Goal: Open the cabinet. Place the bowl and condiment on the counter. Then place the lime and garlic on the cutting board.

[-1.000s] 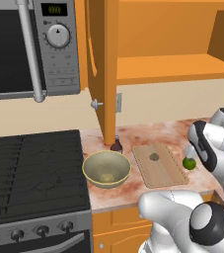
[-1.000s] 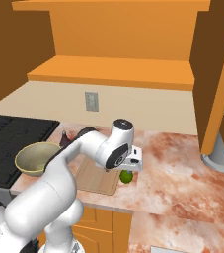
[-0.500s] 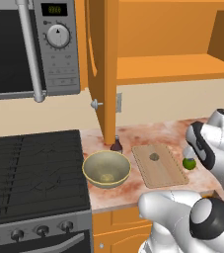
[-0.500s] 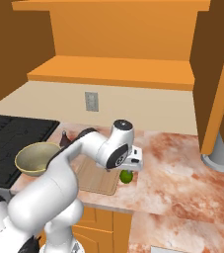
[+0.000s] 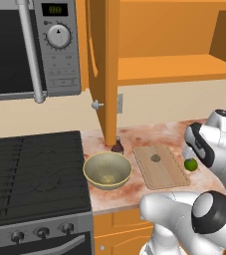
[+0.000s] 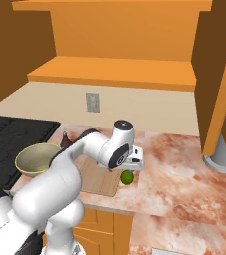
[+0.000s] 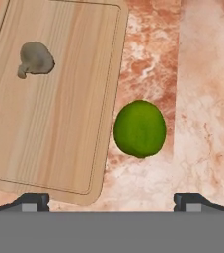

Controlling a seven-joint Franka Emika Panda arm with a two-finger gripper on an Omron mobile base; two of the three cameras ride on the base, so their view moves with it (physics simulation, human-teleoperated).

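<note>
Only the arm shifts between the earlier frames and now: lime and board sit as they did, and the gripper point(image 7: 111, 200) hangs over the counter point(image 7: 202, 99) with its jaws spread wide and empty.

Landmark: cutting board point(image 7: 49, 94).
- Lime point(image 7: 139, 128) lies on the counter just off the board's long edge, not on it. Hand view puts it between the two fingertips point(image 7: 32, 201), slightly toward one side.
- Garlic point(image 7: 34, 59) rests on the board, toward its far end.
- Bowl point(image 5: 107, 170) sits on the counter beside the board, on the stove side; condiment point(image 5: 117, 146) stands just behind the bowl, at the foot of the open cabinet point(image 5: 103, 69) door.

Judgement: bowl, condiment and garlic look placed; the lime is the remaining item. To do the step well, centre the jaws over the lime, descend straight, close across its widest part so that it does not roll away, then lift and release over bare board, apart from the garlic.

Writing: condiment label is too small to read; microwave display digits are illegible.
</note>
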